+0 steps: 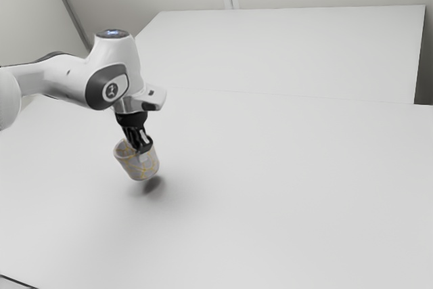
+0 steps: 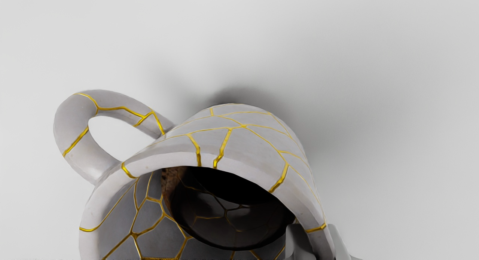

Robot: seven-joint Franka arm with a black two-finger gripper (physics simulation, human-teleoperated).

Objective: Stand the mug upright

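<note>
In the exterior view the black gripper (image 1: 142, 148) points down at the rim of the grey-white mug (image 1: 139, 165) with gold crack lines. Held a little above the table, the mug leans, its mouth toward the exterior view's upper left and its shadow below it. In the wrist view the gripper (image 2: 317, 239) has one finger inside the mug (image 2: 239, 136) and one outside, shut on the wall at the rim. The handle (image 2: 75, 121) stands out from the side of the mug, away from the fingers. Its dark inside is partly visible.
The white table (image 1: 291, 181) spreads around the mug and toward the exterior view's right. Behind it lies another white surface (image 1: 291, 52), with pale walls beyond. A dark edge (image 1: 17, 281) crosses the exterior view's lower left corner.
</note>
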